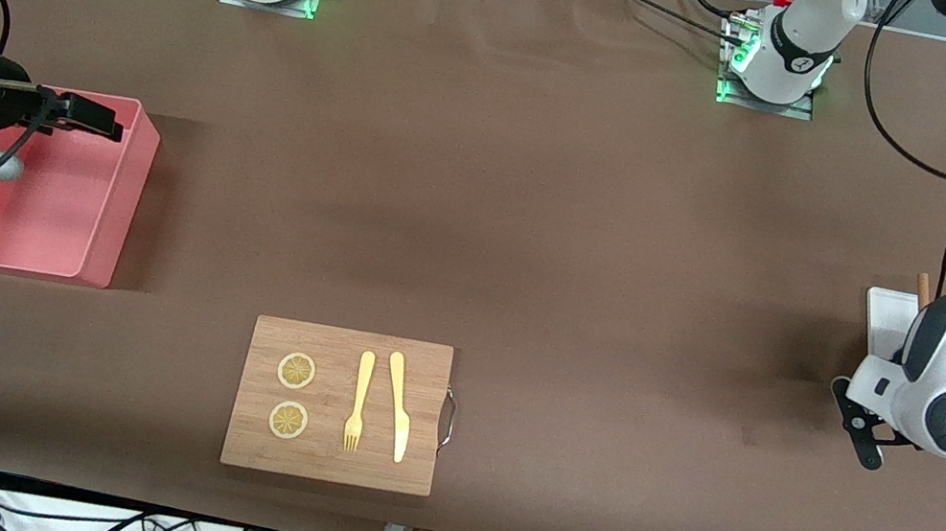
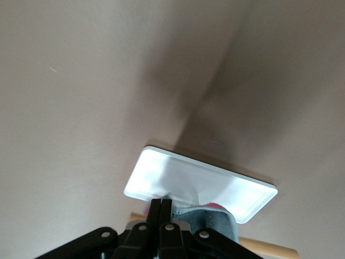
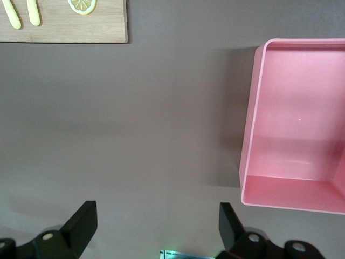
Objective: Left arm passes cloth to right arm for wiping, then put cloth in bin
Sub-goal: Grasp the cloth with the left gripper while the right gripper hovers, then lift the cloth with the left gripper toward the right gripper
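Note:
The cloth (image 2: 215, 220), grey with a pink edge, hangs from my left gripper above a small white tray (image 2: 178, 175) at the left arm's end of the table. My left gripper (image 2: 160, 205) is raised above the tray with its fingers pressed together, pinching the cloth's edge. In the front view the left arm's wrist covers that gripper and the cloth. The pink bin (image 1: 125, 195) stands at the right arm's end of the table. Over the bin hangs my right gripper (image 1: 95, 118), open wide with nothing between its fingers (image 3: 81, 226). The bin's wall (image 3: 250, 124) also shows in the right wrist view.
A wooden cutting board (image 1: 338, 404) with two lemon slices, a yellow fork and a yellow knife lies near the table's front edge. The white tray (image 1: 884, 319) has two wooden sticks (image 1: 922, 286) beside it. Brown tabletop stretches between bin and tray.

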### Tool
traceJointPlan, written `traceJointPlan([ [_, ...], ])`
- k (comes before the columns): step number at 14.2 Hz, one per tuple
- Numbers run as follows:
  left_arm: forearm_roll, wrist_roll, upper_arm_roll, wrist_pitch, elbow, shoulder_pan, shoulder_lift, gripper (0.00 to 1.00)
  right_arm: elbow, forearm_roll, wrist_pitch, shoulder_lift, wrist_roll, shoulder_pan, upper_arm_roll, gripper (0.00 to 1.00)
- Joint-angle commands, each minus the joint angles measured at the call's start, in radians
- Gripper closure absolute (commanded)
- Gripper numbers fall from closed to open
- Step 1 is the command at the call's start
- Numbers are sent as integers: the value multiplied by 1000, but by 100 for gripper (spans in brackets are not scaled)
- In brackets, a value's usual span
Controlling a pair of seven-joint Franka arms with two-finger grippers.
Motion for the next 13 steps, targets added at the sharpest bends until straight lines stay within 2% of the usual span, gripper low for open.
traceJointPlan([
  [1,-137,30,-26,-65,-13,12,-125,100,16,17,12,17,13,14,-1,0],
  [5,-234,28,-44,-155,-9,6,-256,100,14,17,26,30,14,30,-1,0],
  [7,-350,25,-56,-181,25,6,-317,100,14,17,35,36,39,46,-1,0],
  [10,-453,-1,-105,-198,108,-11,-331,100,14,17,59,49,148,90,-1,0],
  [11,-487,-65,-127,-197,116,-17,-328,100,14,17,75,52,172,106,-1,0],
  [13,-493,-258,-139,-192,161,-91,-319,100,14,17,98,66,223,133,-1,0],
])
